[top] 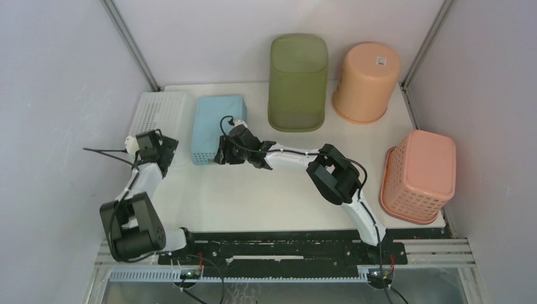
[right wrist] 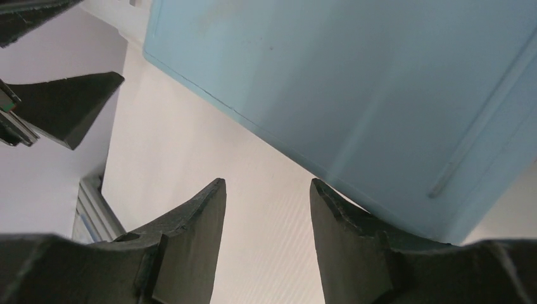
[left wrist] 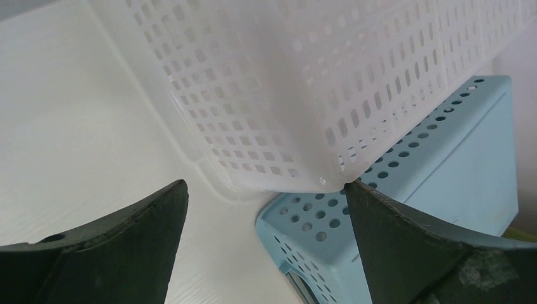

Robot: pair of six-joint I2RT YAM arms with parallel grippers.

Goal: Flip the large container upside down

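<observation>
A light blue perforated container (top: 218, 126) lies bottom up at the table's left middle; it also shows in the right wrist view (right wrist: 354, 82) and the left wrist view (left wrist: 411, 183). My right gripper (top: 220, 155) is open and empty at its near edge; in the right wrist view the gripper (right wrist: 266, 187) has one finger close under the container's edge. My left gripper (top: 167, 149) is open and empty just left of the blue container; in the left wrist view the gripper (left wrist: 266, 190) faces the near corner of a white basket (left wrist: 304, 82).
The white basket (top: 161, 111) lies bottom up at far left, touching the blue container. A tall green bin (top: 297, 82) and an orange bucket (top: 366, 82) stand inverted at the back. A pink basket (top: 419, 176) stands upside down at the right edge.
</observation>
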